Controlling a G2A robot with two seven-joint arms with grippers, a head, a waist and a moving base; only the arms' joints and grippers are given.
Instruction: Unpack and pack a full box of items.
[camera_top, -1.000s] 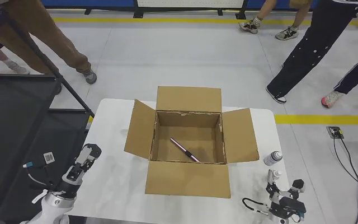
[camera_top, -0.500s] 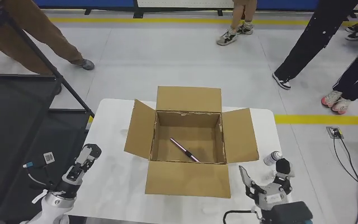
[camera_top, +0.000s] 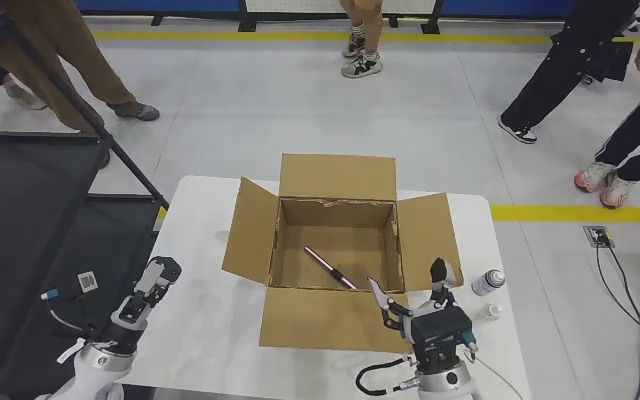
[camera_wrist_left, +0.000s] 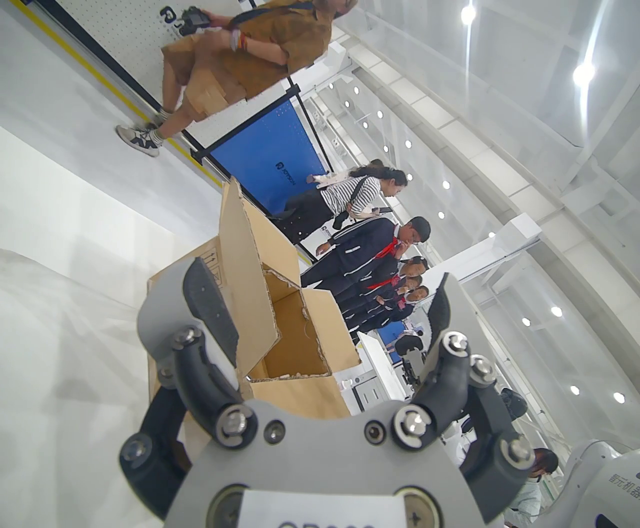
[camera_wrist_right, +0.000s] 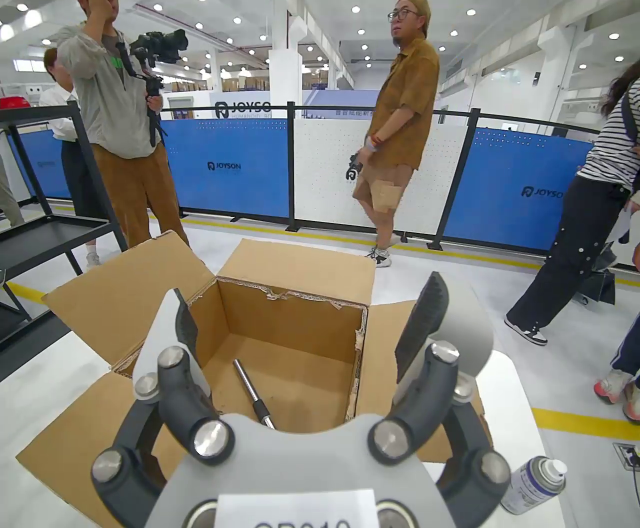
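Note:
An open cardboard box (camera_top: 338, 318) stands mid-table with its flaps spread. On its floor lies a slim pink and black rod (camera_top: 330, 267), also seen as the rod (camera_wrist_right: 251, 390) in the right wrist view. My right gripper (camera_top: 410, 287) hovers open over the box's near right corner, nothing between its fingers (camera_wrist_right: 423, 315). My left gripper (camera_top: 160, 272) rests open at the table's left edge, well away from the box (camera_wrist_left: 295, 345), holding nothing.
A small spray can and a smaller white bottle stand on the table to the right of the box; the can (camera_wrist_right: 533, 484) is beside the right flap. A black rack (camera_top: 60, 230) stands left of the table. People walk on the floor behind.
The right arm has swung from the table's near right corner leftwards and forwards to the box's near right corner. The left arm has stayed still.

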